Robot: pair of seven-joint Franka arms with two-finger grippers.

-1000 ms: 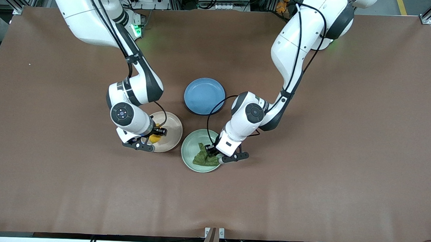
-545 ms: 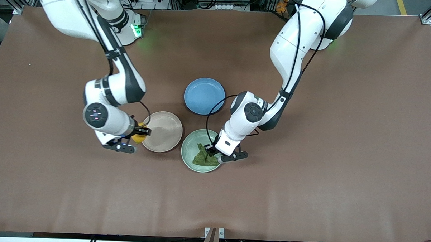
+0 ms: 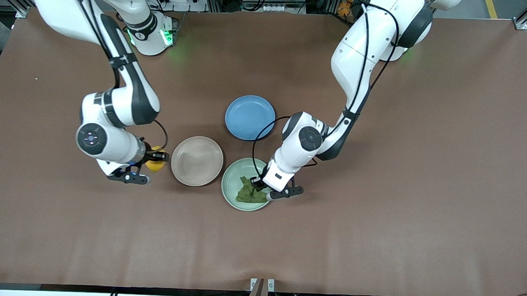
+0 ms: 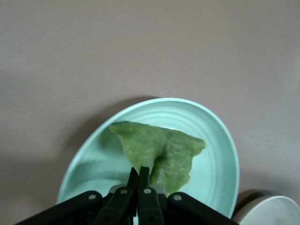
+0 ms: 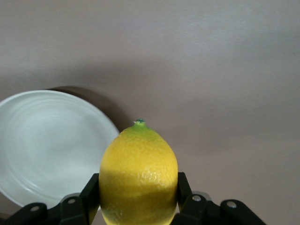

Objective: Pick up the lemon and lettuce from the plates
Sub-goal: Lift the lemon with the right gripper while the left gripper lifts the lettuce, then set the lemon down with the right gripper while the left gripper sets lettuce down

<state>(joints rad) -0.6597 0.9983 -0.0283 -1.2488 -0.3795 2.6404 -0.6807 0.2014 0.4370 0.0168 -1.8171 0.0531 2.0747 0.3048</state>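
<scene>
Front view: the right claw [image 3: 154, 158] has carried the lemon [image 3: 155, 164] clear of the beige-pink plate [image 3: 197, 160] in the last second, and it now hangs over bare counter [image 3: 375, 222] beside that plate, toward the right arm's end. That plate looks empty, so 1 of the 2 picks seems done. The left claw [image 3: 259, 186] has barely shifted, low over the mint green plate [image 3: 232, 176] with the lettuce [image 3: 248, 193] in its grip; the leaf's lower edge seems close to the plate, so I judge this lift only begun. A blue plate [image 3: 249, 117] sits farther from the camera than both, and nothing appears to block either arm.

Left wrist view: the claw [image 4: 139, 180] is pressed nearly together, pinching 1 edge of the lettuce [image 4: 159, 150], which fans out over the mint green plate [image 4: 215, 140]. Limp leaf, thin grip; it could slip.

Right wrist view: the claw [image 5: 138, 187] clamps the lemon [image 5: 138, 176] across its belly, tip pointing away, with the beige-pink plate [image 5: 44, 140] off to the side and bare counter under the fruit.
</scene>
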